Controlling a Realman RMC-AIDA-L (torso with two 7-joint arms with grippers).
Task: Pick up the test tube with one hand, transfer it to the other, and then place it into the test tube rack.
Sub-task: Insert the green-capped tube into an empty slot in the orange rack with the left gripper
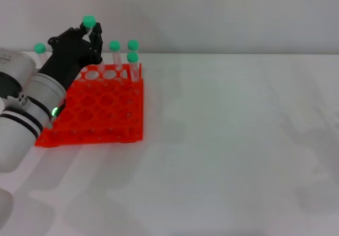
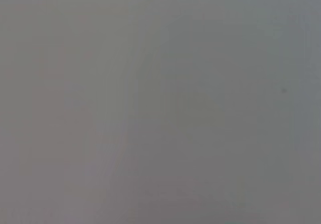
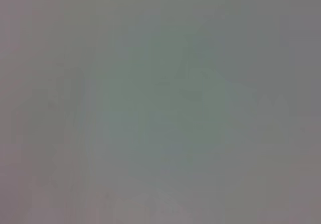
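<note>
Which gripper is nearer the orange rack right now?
Left. The left gripper holds a green-capped test tube above the test tube rack, over its far left part. The right gripper is out of every view.

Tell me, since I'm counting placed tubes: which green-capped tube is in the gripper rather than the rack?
The test tube highest up, between the left gripper's fingers above the test tube rack's far edge; the others stand lower.

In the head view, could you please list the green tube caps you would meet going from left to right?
Lone cap beside the left arm → cap of the test tube at the left gripper → third cap → the last two caps, stacked, unordered.
</note>
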